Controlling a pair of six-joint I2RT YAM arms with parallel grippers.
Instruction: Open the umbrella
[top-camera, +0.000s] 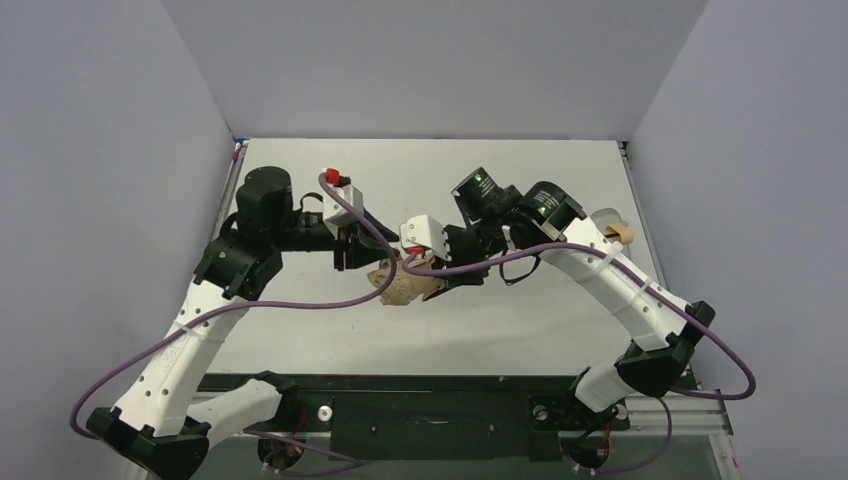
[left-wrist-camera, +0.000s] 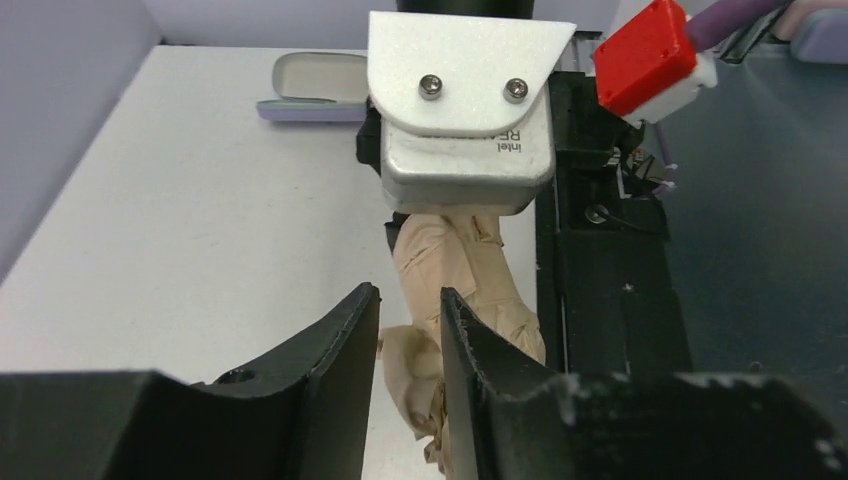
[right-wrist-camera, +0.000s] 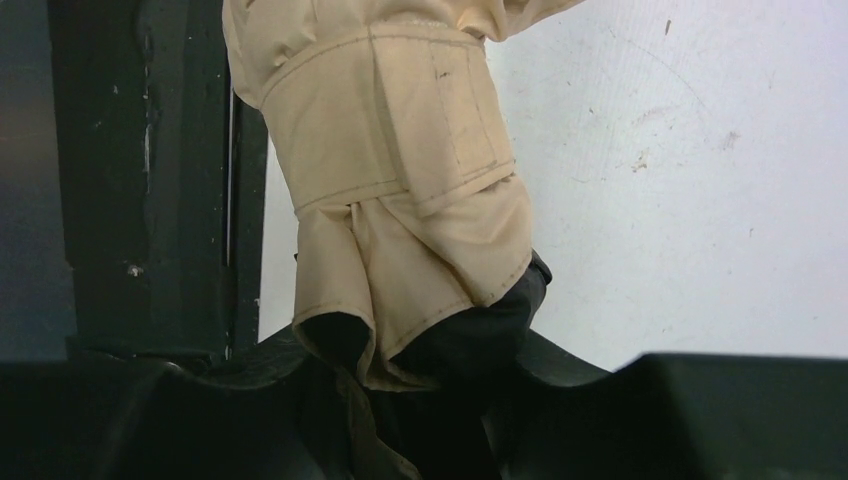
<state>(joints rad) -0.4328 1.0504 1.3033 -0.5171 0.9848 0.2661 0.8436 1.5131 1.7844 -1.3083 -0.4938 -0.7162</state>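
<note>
The umbrella (top-camera: 405, 285) is folded, a peach-beige bundle with its strap wrapped round it, held up over mid-table between both grippers. My right gripper (top-camera: 452, 278) is shut on its right end. In the right wrist view the canopy (right-wrist-camera: 385, 140) with its black lining (right-wrist-camera: 490, 325) runs down into my right gripper (right-wrist-camera: 430, 365). My left gripper (top-camera: 350, 255) sits just left of the bundle. In the left wrist view my left gripper (left-wrist-camera: 405, 300) is narrowly open, with the umbrella (left-wrist-camera: 460, 270) just beyond the fingertips and a fold of fabric showing in the gap. Shaft and handle are hidden.
A grey-lavender sleeve or case (left-wrist-camera: 312, 85) lies open at the far right of the table, also seen in the top view (top-camera: 608, 224). The right wrist camera housing (left-wrist-camera: 460, 110) hangs over the umbrella. The black base rail (top-camera: 430, 405) runs along the near edge.
</note>
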